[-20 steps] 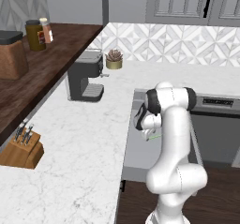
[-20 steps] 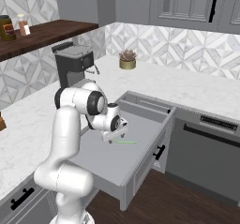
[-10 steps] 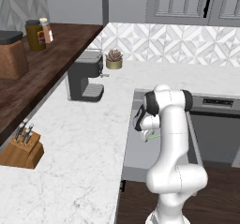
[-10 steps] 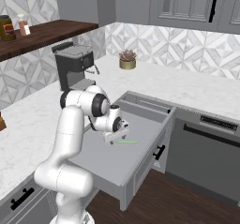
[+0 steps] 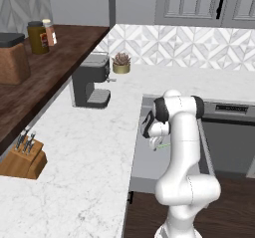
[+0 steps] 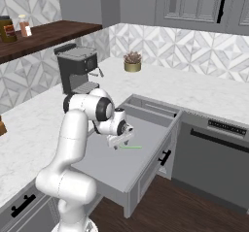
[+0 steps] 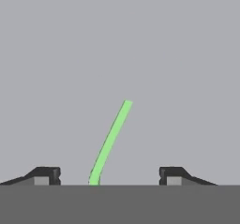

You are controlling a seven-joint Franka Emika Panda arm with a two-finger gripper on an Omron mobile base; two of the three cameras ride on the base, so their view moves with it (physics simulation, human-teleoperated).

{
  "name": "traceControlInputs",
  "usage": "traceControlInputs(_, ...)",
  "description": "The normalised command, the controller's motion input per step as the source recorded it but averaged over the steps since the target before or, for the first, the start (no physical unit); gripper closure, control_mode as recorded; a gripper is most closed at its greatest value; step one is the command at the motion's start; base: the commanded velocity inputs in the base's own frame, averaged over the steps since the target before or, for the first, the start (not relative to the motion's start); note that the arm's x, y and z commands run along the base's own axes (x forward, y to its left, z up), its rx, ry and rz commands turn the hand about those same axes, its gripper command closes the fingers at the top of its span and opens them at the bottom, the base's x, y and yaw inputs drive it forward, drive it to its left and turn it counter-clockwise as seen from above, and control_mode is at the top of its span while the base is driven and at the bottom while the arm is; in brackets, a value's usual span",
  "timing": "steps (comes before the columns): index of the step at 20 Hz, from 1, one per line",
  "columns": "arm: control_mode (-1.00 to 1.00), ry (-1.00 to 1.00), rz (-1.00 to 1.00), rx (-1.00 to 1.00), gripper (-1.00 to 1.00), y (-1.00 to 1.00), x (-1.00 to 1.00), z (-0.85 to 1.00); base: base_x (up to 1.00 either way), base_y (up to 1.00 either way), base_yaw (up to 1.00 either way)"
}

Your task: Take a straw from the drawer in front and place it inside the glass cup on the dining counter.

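A thin light-green straw lies flat on the plain grey floor of the pulled-out drawer. My gripper hangs low inside the drawer, right at the straw's near end. In the hand view the straw runs up from between the two dark fingertips, which stand wide apart with clear gaps on both sides of it. The gripper is open and nothing is gripped. From the left base view the straw peeks out just beside the hand. The glass cup and the dining counter are out of view.
A black coffee machine and a small potted plant stand on the white marble counter. A knife block sits at the left. A dishwasher front flanks the drawer. Jars rest on the dark wooden shelf.
The hand has sunk lower into the drawer toward the straw. The straw lies where it was.
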Motion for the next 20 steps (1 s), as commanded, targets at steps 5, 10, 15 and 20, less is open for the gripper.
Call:
traceControlInputs(5, -1.00, 0.00, 0.00, 0.00, 1.00, -0.21, 0.00, -0.09, 0.00, 0.00, 0.00)
traceControlInputs(10, -1.00, 0.00, 0.00, 0.00, 1.00, -0.28, 0.00, 0.00, 0.00, 0.00, 0.00)
traceControlInputs(15, -1.00, 0.00, 0.00, 0.00, 1.00, -0.17, 0.00, 0.07, 0.00, 0.00, 0.00)
traceControlInputs(20, -1.00, -0.03, 0.00, 0.08, 1.00, 0.16, -0.41, 0.85, 0.00, 0.00, 0.00)
